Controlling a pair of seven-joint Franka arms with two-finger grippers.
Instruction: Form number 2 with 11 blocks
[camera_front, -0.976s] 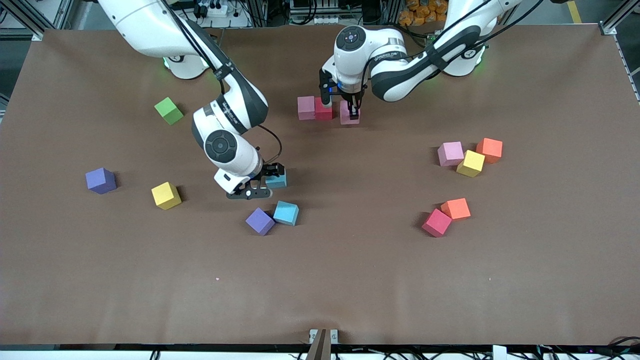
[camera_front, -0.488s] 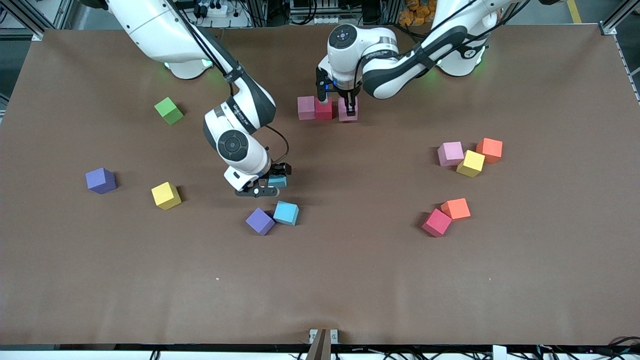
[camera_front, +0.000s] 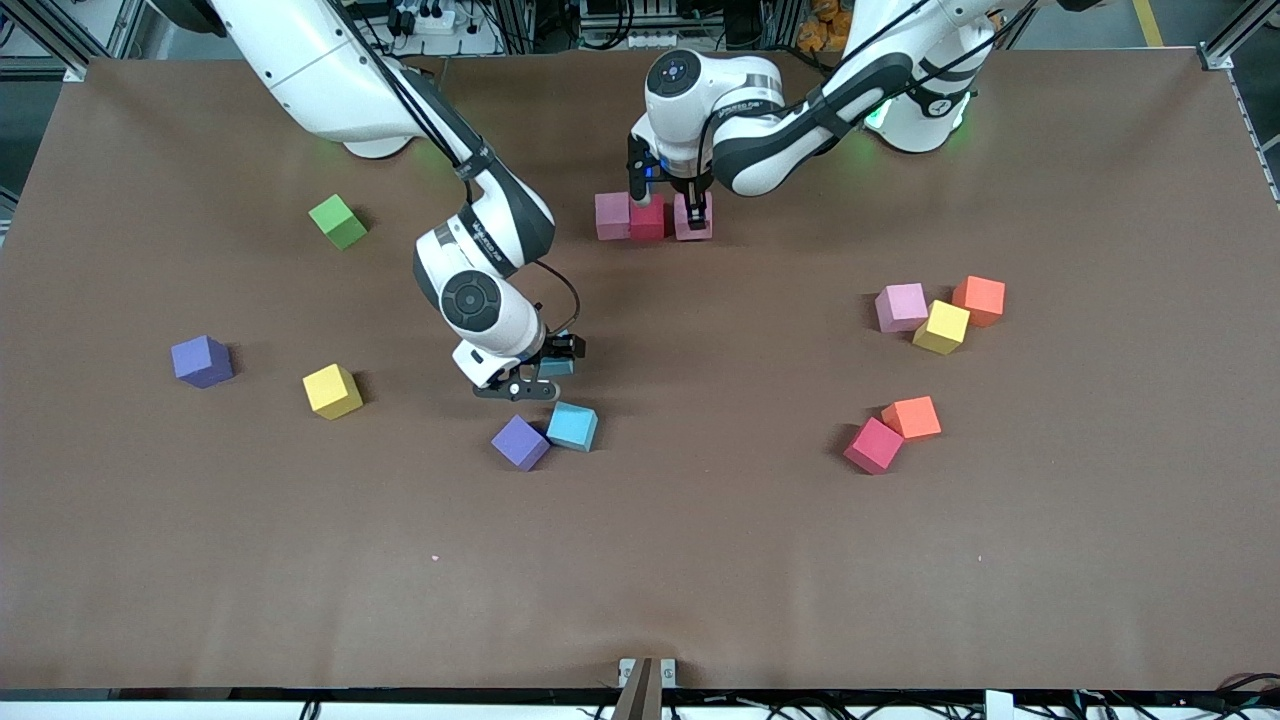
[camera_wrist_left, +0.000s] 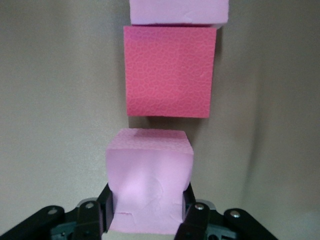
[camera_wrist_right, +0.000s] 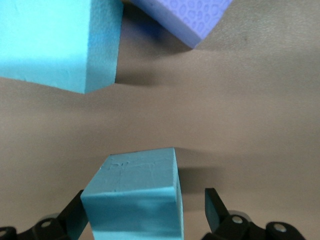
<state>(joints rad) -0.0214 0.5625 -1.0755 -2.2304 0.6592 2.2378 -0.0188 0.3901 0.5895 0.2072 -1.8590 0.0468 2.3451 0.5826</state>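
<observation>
**Q:** What could go wrong from here?

**Me:** Two things. My left gripper (camera_front: 692, 212) is closed on a pink block (camera_wrist_left: 150, 185), a finger pressed to each side, at the end of the row (camera_front: 630, 217) that I judge to be the start of the number 2. That row lies farther from the front camera than the loose blocks. The left wrist view shows a gap between my pink block and the red block (camera_front: 647, 219). If I let go here, the row comes out uneven. A finger could also drag the block askew as it opens.

**Q:** And the other arm?

**Me:** My right gripper (camera_front: 545, 372) is open around a light blue block (camera_wrist_right: 135, 200) mid-worktop. One finger is against it and the other stands clear. Closing unevenly could shove or twist it. A second light blue block (camera_front: 572, 426) and a purple block (camera_front: 520, 442) sit near, so a careless move might knock them.

**Q:** What can't you make out?

**Me:** I can't tell whether the pink block rests on the worktop or hangs just above it. From the front, each gripper hides part of its block. The other pink block (camera_front: 611, 215) is cut off in the left wrist view.
</observation>
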